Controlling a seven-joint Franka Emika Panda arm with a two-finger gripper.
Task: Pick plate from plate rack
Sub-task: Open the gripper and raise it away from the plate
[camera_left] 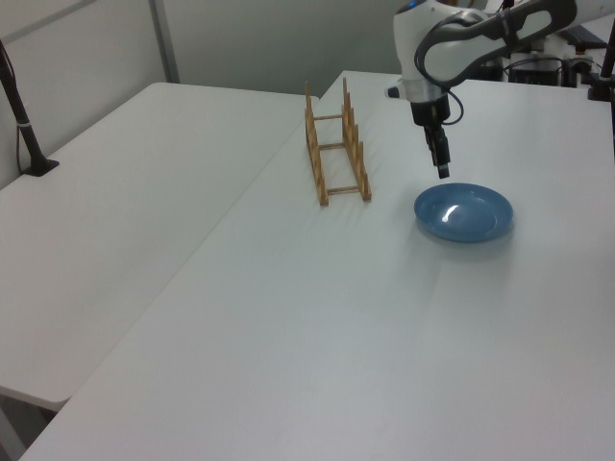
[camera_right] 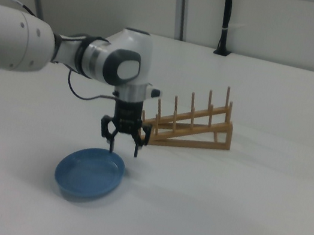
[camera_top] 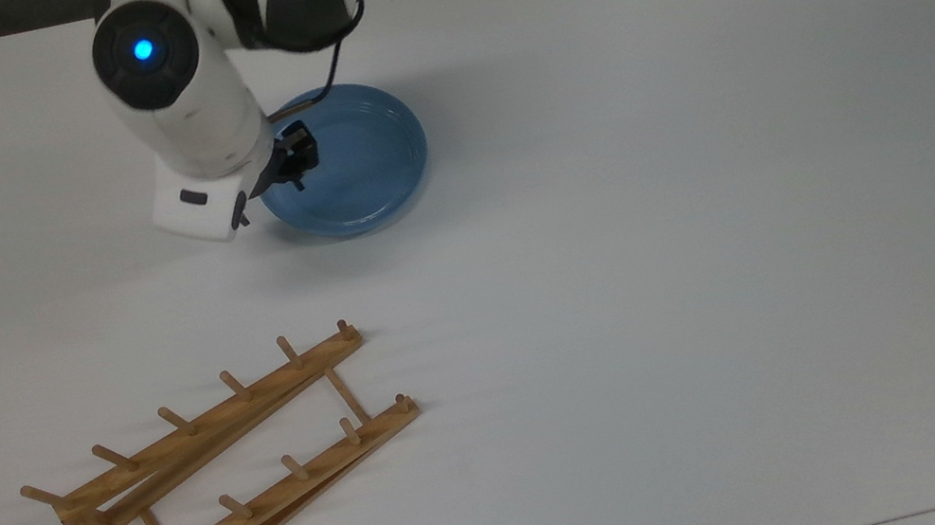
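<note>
Presently the light-blue plate (camera_top: 349, 163) lies flat, hollow side up, on the white table (camera_top: 708, 210), well apart from the wooden plate rack (camera_top: 221, 474). No plate stands between the rack's pegs (camera_right: 192, 107); its rails and crossbars are bare. On that evidence the removal from the rack is judged complete and the set-down done.

Gripper (camera_right: 121, 145): in the right view its two fingers stand apart, with a clear gap between them, and hold nothing. It hangs above the plate's rim on the side nearer the rack, fingertips pointing down. The left view shows the gripper (camera_left: 442, 171) above the plate (camera_left: 463, 212) with table visible between them, so the two are judged not to touch. In the top view the fingers (camera_top: 301, 152) overlap the plate's inner surface near its edge on the top view's left, though height cannot be read from that angle and the arm's white housing (camera_top: 201, 194) hides part of the rim.

Placement: the plate rests level on its base, which suits a shallow dish with a raised rim; it looks stable and unlikely to slide. The position of the gripper over the rim is consistent with an edge pinch, the natural hold for a plate drawn from between pegs.

Rack: it stands upright and undisturbed, slanted rails low at one end.
</note>
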